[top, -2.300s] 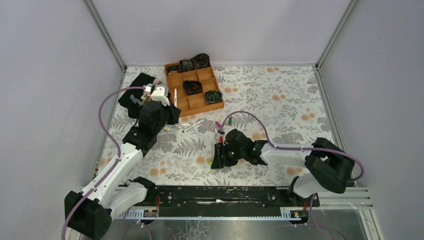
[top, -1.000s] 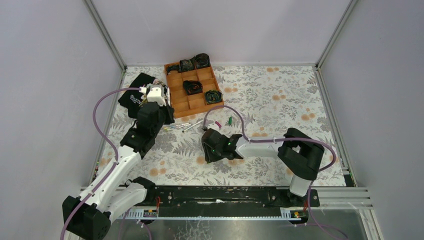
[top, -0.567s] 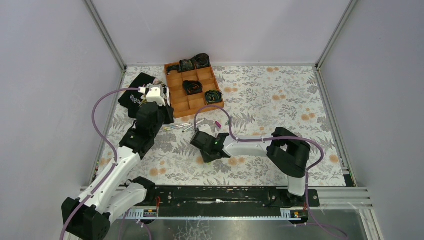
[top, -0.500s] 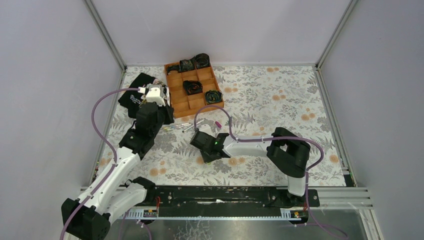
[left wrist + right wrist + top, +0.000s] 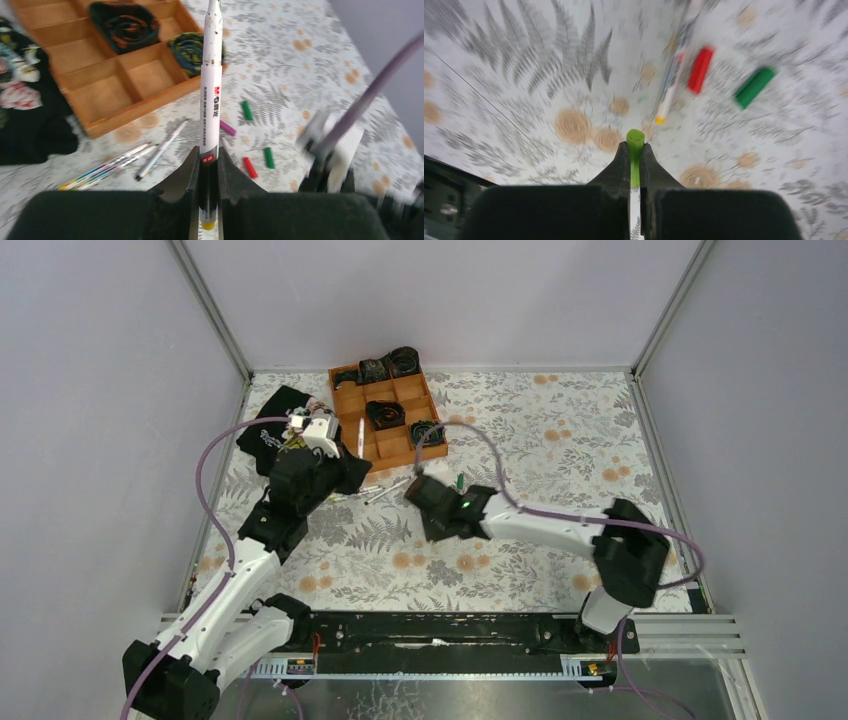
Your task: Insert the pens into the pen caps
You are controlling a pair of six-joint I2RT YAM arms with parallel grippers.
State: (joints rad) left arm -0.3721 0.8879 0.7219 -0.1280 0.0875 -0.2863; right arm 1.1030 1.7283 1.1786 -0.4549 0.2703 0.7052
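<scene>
The left jaws are clamped tight on a white plastic pen with a yellow end [image 5: 210, 100]. They pinch it close to that yellow end, and the rest of the barrel runs straight out past the fingertips, clear of the floral-patterned bench [image 5: 290, 70]. Ahead of these jaws and to their left, a few thin white pens [image 5: 161, 149] lie loose on the bench. Farther out on that side is a wooden compartment tray [image 5: 150, 107]. Just ahead and to the right lie a small red plastic cap [image 5: 249, 167], two dark green plastic caps [image 5: 269, 157] and a magenta plastic cap [image 5: 227, 128], all apart from one another.

The right jaws are fully closed on a lime-green plastic cap [image 5: 635, 145], with its round open end poking out beyond the fingertips. Ahead of these jaws, blurred, a white pen with a yellow tip [image 5: 670, 95] lies on the bench. The red cap is just to its right, and one green cap is farther right.
</scene>
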